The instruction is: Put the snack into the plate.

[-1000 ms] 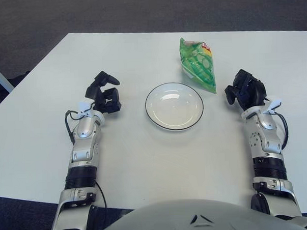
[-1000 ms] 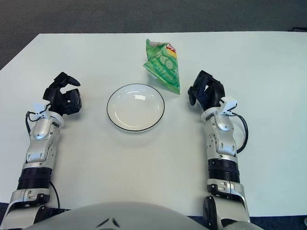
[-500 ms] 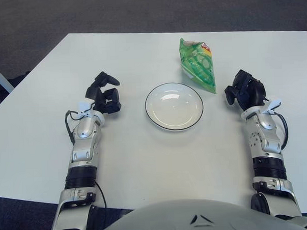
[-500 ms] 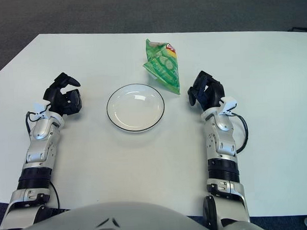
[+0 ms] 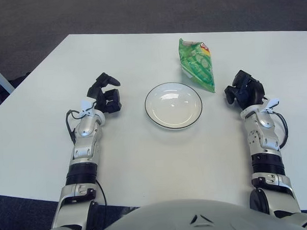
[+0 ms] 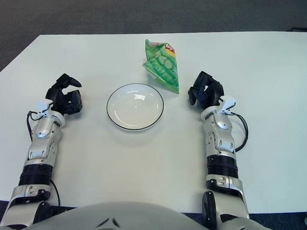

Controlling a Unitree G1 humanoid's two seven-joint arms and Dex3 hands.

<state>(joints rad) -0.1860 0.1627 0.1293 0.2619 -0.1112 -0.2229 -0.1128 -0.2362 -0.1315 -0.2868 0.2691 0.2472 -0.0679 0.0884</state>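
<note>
Your green snack bag (image 5: pixel 197 64) is lying on the white table (image 5: pixel 145 161), just beyond the empty plate (image 5: pixel 173 105) on its far right side. Your right hand (image 5: pixel 242 89) is sitting right of the plate, near the bag, fingers curled and holding nothing. Your left hand (image 5: pixel 104 94) is showing left of the plate, fingers loosely apart, empty.

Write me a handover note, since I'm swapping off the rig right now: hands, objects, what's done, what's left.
Left robot hand: holds nothing, fingers loosely curled, left of the plate.
Right robot hand: holds nothing, fingers curled, just right of the snack bag, not touching it.
Snack bag: green, lying on the table behind the plate's right edge.
Plate: bare, centre of the table.
Done: nothing yet.
Left: grasp the bag, likely with the right hand, and put it in the plate.
</note>
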